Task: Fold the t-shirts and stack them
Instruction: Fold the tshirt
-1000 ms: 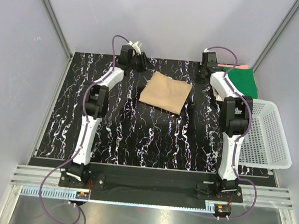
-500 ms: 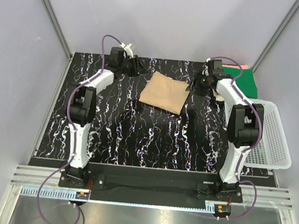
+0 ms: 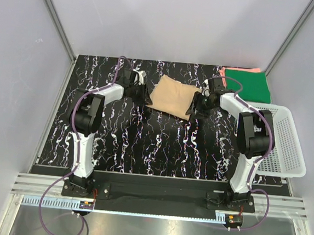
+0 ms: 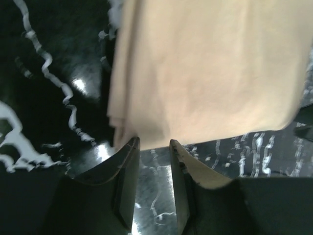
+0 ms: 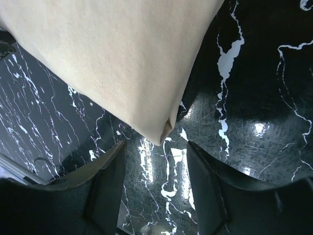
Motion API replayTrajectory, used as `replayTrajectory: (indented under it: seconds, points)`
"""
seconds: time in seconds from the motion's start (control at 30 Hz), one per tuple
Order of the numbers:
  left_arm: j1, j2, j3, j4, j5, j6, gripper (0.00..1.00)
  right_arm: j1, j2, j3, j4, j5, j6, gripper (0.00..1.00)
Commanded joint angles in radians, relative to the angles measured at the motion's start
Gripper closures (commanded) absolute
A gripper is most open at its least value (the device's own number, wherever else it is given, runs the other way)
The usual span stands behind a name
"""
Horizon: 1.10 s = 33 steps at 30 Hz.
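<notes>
A folded tan t-shirt point(image 3: 172, 97) lies flat at the back middle of the black marbled table. My left gripper point(image 3: 146, 97) is open at its left near corner; in the left wrist view the shirt point(image 4: 205, 68) fills the top and my fingertips point(image 4: 133, 144) touch its edge. My right gripper point(image 3: 193, 108) is open at the shirt's right near corner; in the right wrist view the tan corner point(image 5: 164, 129) sits just ahead of the open jaws. A folded dark green t-shirt point(image 3: 248, 86) lies on a coral-pink one point(image 3: 223, 74) at the back right.
A white plastic mesh basket point(image 3: 279, 140) stands at the right edge of the table point(image 3: 143, 144). Grey walls close in the back and sides.
Both arms have come down from the back of the table to the tan shirt's near corners, both moving toward the front. The green shirt is now uncovered.
</notes>
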Motion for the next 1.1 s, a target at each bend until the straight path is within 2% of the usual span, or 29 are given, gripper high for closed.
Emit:
replayTrajectory:
  seconds: [0.0,0.07,0.2,0.23,0.37,0.4,0.53,0.57,0.6,0.7,0.83,0.97,1.07]
  points:
    - [0.007,-0.066,-0.017,-0.011,-0.051,0.056,0.63,0.007,0.002,-0.012,0.037,-0.031,-0.029,0.42]
    - [0.004,-0.048,-0.009,-0.011,-0.049,0.063,0.63,0.007,0.02,-0.024,0.063,-0.034,-0.031,0.43]
    - [0.002,-0.017,0.017,-0.038,-0.054,0.069,0.65,0.005,0.048,-0.035,0.092,-0.036,-0.026,0.55]
    - [0.004,-0.015,0.019,-0.04,-0.048,0.069,0.66,0.004,0.05,-0.043,0.106,-0.036,-0.028,0.61]
    - [0.002,-0.005,0.028,-0.037,-0.037,0.072,0.68,0.004,0.063,-0.084,0.132,-0.02,-0.042,0.68]
    - [0.001,0.001,0.032,-0.04,-0.038,0.066,0.7,0.004,0.068,-0.086,0.135,-0.02,-0.035,0.69]
    - [-0.001,0.026,0.04,-0.041,-0.02,0.04,0.9,0.004,0.044,-0.141,0.22,-0.051,-0.011,0.87]
    - [-0.002,0.031,0.039,-0.044,-0.018,0.037,1.0,0.004,0.037,-0.153,0.221,-0.048,-0.008,0.95]
    - [-0.002,0.031,0.034,-0.044,-0.018,0.025,1.0,0.004,0.034,-0.156,0.22,-0.046,-0.011,1.0]
    - [-0.004,-0.009,-0.018,-0.049,-0.035,-0.006,1.0,0.002,0.011,-0.182,0.212,-0.045,-0.022,1.0]
    - [-0.035,-0.116,-0.131,-0.061,-0.144,-0.055,1.0,0.001,-0.024,-0.243,0.197,-0.023,0.004,1.0]
    - [-0.051,-0.239,-0.286,-0.025,-0.172,-0.128,1.0,0.001,-0.105,-0.308,0.198,-0.03,0.026,1.0]
    - [-0.075,-0.299,-0.338,-0.004,-0.175,-0.142,1.0,-0.001,-0.139,-0.325,0.174,0.004,0.006,1.0]
